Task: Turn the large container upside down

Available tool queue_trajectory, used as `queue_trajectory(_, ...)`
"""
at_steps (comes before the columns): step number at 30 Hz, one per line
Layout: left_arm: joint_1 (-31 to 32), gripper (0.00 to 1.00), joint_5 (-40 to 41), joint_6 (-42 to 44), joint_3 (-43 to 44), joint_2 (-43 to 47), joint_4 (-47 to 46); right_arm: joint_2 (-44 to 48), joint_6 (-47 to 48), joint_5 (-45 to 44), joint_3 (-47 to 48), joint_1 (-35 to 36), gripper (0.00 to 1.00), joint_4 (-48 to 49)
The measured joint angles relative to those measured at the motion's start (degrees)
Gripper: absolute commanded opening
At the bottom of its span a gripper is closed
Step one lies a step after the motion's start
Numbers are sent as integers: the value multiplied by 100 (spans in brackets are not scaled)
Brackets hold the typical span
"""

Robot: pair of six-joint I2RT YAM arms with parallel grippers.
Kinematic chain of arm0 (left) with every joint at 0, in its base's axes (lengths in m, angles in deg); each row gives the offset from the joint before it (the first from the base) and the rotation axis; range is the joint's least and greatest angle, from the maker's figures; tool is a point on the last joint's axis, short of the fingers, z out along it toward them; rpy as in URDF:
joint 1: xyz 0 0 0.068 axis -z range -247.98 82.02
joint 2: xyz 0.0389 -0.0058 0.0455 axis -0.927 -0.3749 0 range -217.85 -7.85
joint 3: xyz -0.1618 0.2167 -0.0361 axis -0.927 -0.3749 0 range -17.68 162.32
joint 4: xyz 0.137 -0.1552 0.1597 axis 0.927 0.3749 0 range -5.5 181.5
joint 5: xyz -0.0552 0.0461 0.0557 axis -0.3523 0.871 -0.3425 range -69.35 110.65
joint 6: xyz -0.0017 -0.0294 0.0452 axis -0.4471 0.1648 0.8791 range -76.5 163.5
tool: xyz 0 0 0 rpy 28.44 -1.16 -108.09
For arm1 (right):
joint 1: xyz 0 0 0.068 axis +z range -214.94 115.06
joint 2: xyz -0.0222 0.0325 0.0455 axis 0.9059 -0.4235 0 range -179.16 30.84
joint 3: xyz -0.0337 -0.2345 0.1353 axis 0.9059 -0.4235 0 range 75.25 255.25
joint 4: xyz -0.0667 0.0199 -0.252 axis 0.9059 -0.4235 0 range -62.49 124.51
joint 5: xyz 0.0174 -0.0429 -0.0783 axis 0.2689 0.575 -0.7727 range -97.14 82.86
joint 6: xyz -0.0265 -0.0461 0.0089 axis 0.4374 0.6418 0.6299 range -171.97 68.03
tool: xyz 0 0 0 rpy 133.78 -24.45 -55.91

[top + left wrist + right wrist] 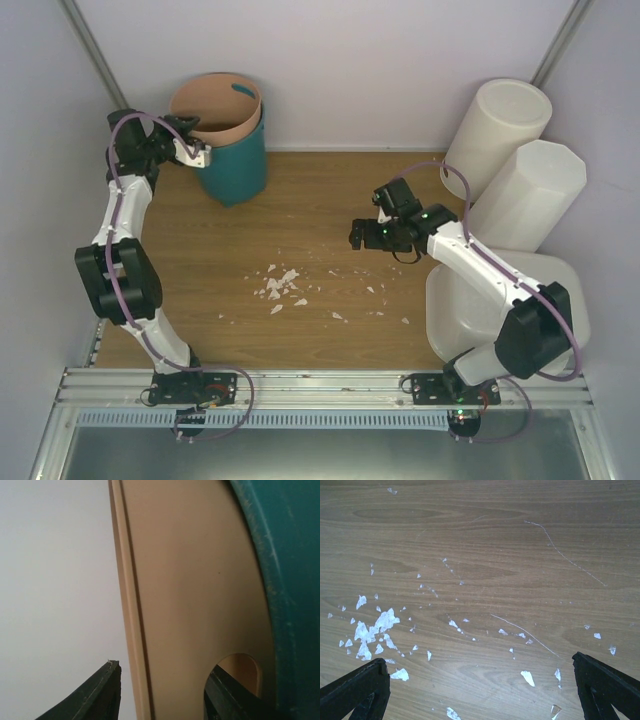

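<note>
Overall, the enclosure has plain white walls [380, 60] on three sides and a wood-grain worktop [330, 200], with a metal rail [320, 385] along its near edge carrying both arm bases.

A white tub [455, 310] sits at the near right corner of the worktop, partly hidden beneath the right arm. Only smooth white surface shows, so which way up it lies cannot be told. Just beyond it stand a white octagonal bin [535, 190] and a white round bin [500, 120], leaning against the right wall. At the far left is the large container, a teal bin with a tan bin [215, 110] nested inside.

The left pincer [200, 155] is at the tan bin's rim. The right pincer [356, 236] hovers over mid-worktop, well apart from the large container.

White scraps [280, 285] are scattered across the centre.

The left wrist view alone shows the tan wall [190, 580] standing between the fingers [95, 697], one seen through a handle cut-out [240, 672]; whether they press on it cannot be told. The right wrist view alone shows that pincer spread wide with nothing held, and a thin scratch [565, 555] in the wood.
</note>
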Motion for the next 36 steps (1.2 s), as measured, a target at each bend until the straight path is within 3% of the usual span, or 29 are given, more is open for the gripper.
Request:
queue_trajectory(4,4,36,35,251,295,-90,612,68,0,0,-61,0,100,7)
queue_trajectory(12,61,29,293,643,1377,-608,1912,79,0,0,-101,0,100,31)
queue_trajectory(16,74,15,592,872,1856,-815,2601,114,0,0,-188,0,100,92)
queue_trajectory(24,79,5,828,920,1834,-728,2946,162,-2,0,-236,0,100,140)
queue_trajectory(36,79,0,966,675,2004,-708,3206,175,-4,-2,-229,0,100,140)
